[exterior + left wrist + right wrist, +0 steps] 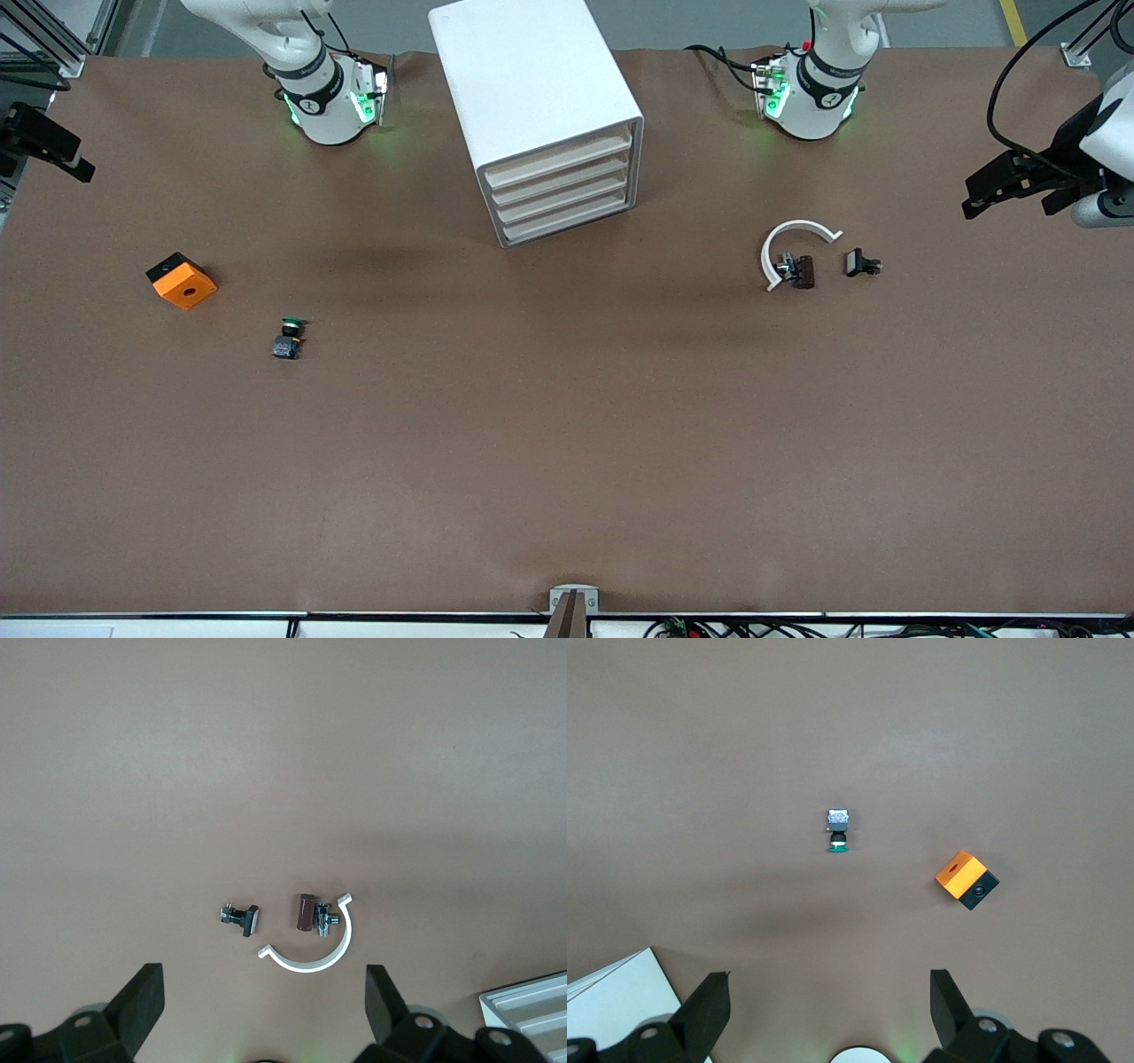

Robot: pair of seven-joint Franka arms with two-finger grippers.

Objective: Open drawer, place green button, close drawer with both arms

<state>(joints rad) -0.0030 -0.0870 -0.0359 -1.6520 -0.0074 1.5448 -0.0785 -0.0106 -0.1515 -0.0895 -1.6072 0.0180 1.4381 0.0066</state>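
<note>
**Button on the bare mat, all four drawers shut, both grippers wide and empty**

Nearest the front camera we find the button [288,338], lying on its side on the brown table [567,461] toward the right arm's end, green cap pointing toward the robots' bases and blue base toward the camera. Sweeping across the front view from its first edge, we meet the right gripper [44,142] at the very border, up in the air over the table's end. Its wrist view shows the right gripper [830,1010] with both fingers spread wide and nothing between them; the button [838,831] lies well apart from it on open mat, not under the fingers. Next comes the orange cube [182,280], near the button and a little farther from the camera.

In the middle stands the white cabinet [532,97], its four drawers closed; the drawer [567,190] fronts face the camera at an angle.

Toward the left arm's end we see a dark brown part with a white arc [797,261], and just beside it a small black piece [861,263]. Last, the left gripper [1010,186] hangs over that end of the table; in its wrist view the left gripper [266,1010] also stands fully spread and empty, well away from the button.
</note>
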